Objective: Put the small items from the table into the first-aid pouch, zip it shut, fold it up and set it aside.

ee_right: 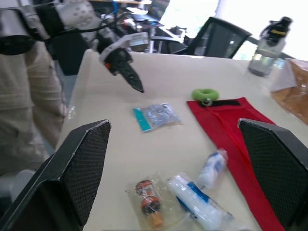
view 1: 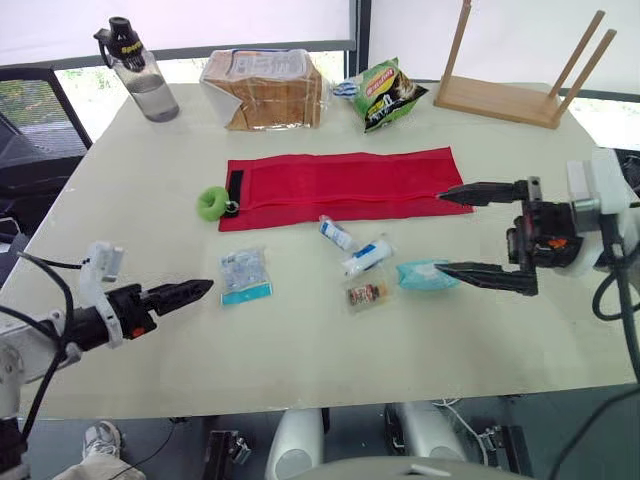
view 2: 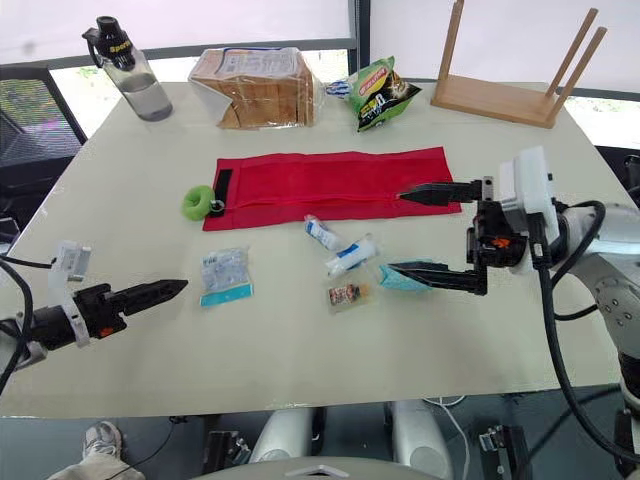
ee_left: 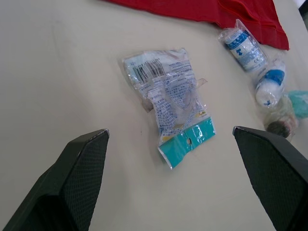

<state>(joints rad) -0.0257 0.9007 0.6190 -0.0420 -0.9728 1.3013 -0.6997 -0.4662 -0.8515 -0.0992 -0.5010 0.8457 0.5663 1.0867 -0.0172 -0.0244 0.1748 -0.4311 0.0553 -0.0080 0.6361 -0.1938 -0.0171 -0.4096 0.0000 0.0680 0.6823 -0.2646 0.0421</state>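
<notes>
We see the left arm coming in low from the left side, the forearm stretched across the front part of the table (view 1: pixel 300 350). The left end effector (view 1: pixel 200 290) points toward a clear packet (view 1: pixel 245 275) that has a teal strip, and stands just beside it. In the left wrist view its two fingers are wide apart, so it is open and holds nothing. The right arm reaches in from the right side. The right end effector (view 1: pixel 442 232) points to the robot's left and is also widely open and empty. Its far finger has the tip over the right end of the red pouch (view 1: pixel 340 185); its near finger has the tip at a teal packet (view 1: pixel 425 274), and we cannot tell if they touch. The pouch lies flat and unfolded in the middle of the table, with a green ring (view 1: pixel 211 204) at its left end. In front of it lie a small roll (view 1: pixel 337 234) with blue print, a white tube (view 1: pixel 366 257) and a small bag (view 1: pixel 367 294) with a brown item inside. The clear packet carries a barcode and fine print that we cannot read. At the far edge stand a water bottle (view 1: pixel 140 72) with yellow letters on the cap, a bread bag (view 1: pixel 265 88), a green snack bag (view 1: pixel 388 93) and a wooden rack (view 1: pixel 520 75); their writing is not legible for us.
</notes>
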